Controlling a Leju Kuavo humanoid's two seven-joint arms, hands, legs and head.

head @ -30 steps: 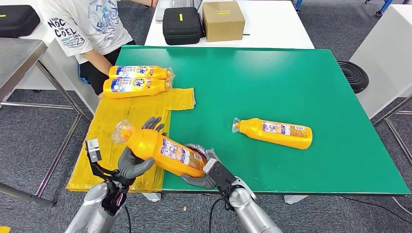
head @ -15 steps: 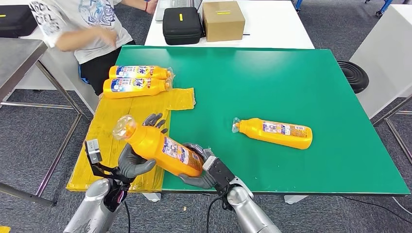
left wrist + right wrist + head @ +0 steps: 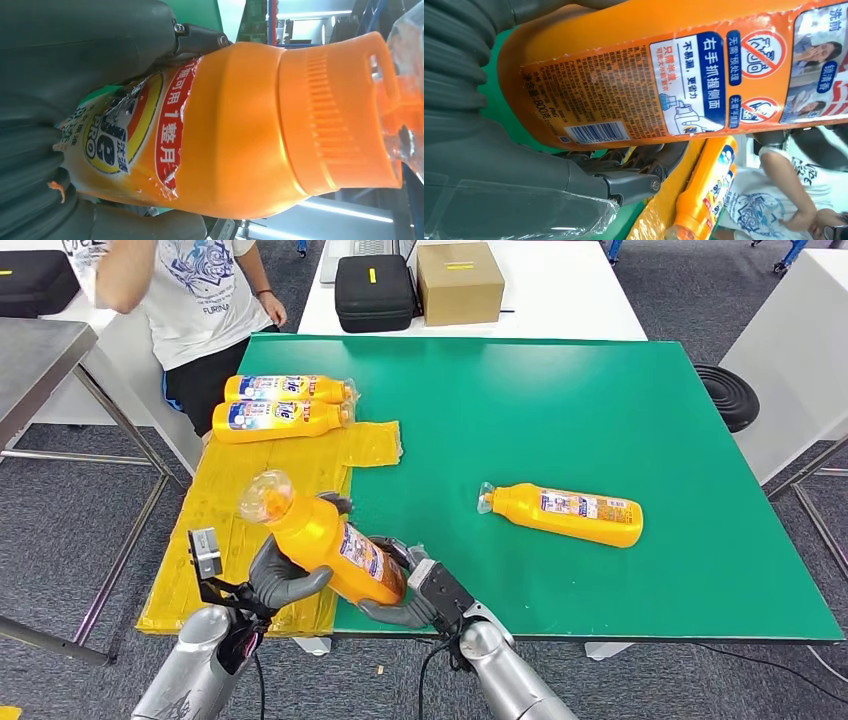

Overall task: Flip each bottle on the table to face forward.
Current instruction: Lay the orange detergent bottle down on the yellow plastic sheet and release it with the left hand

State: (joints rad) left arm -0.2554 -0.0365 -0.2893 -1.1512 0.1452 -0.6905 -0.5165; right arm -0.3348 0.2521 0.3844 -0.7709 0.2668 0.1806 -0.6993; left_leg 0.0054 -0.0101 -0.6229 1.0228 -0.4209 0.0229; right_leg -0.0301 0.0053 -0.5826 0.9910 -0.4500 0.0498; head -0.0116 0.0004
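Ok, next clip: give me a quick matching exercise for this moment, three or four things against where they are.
Things:
1. held bottle
2. lone bottle
3. pair of bottles
4. cardboard box

Places:
A. lying on the yellow sheet
B. on the white table beyond the green one
C. between the left hand and right hand
D. lying alone on the green table

Pairs: 1-C, 2-D, 3-A, 4-B

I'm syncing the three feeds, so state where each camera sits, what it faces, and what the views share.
Head view: high on the body, looking down at the green table; both arms, left robot hand and right robot hand hold the orange detergent bottle.
Left wrist view: behind the left robot hand, facing the bottle's cap end.
Right wrist view: behind the right robot hand, facing its barcode label.
All three show that bottle.
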